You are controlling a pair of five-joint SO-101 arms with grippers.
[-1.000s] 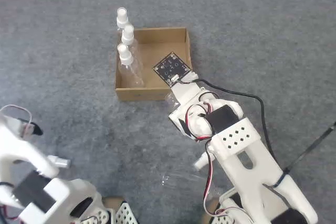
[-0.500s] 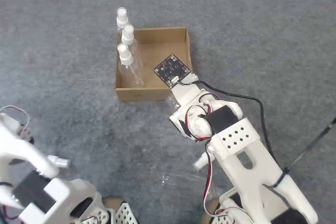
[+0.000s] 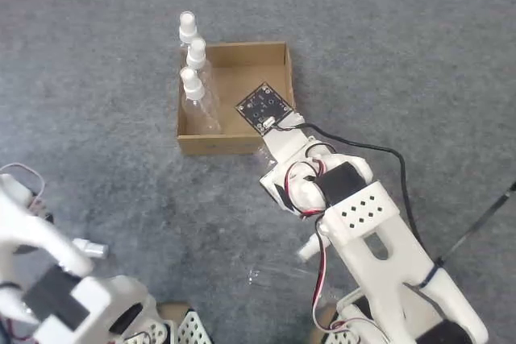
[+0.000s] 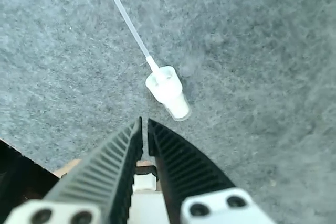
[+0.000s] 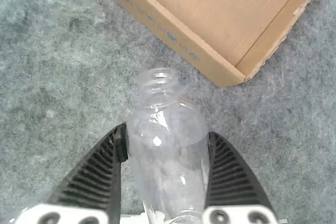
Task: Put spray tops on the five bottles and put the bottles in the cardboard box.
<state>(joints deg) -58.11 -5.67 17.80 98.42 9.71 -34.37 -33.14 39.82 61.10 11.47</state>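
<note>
In the box (image 3: 242, 78), perhaps three bottles (image 3: 198, 106).

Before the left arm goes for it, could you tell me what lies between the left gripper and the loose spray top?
Bare grey carpet, nothing else: in the left wrist view the left gripper, fingers shut, sits just short of the spray top.
</note>
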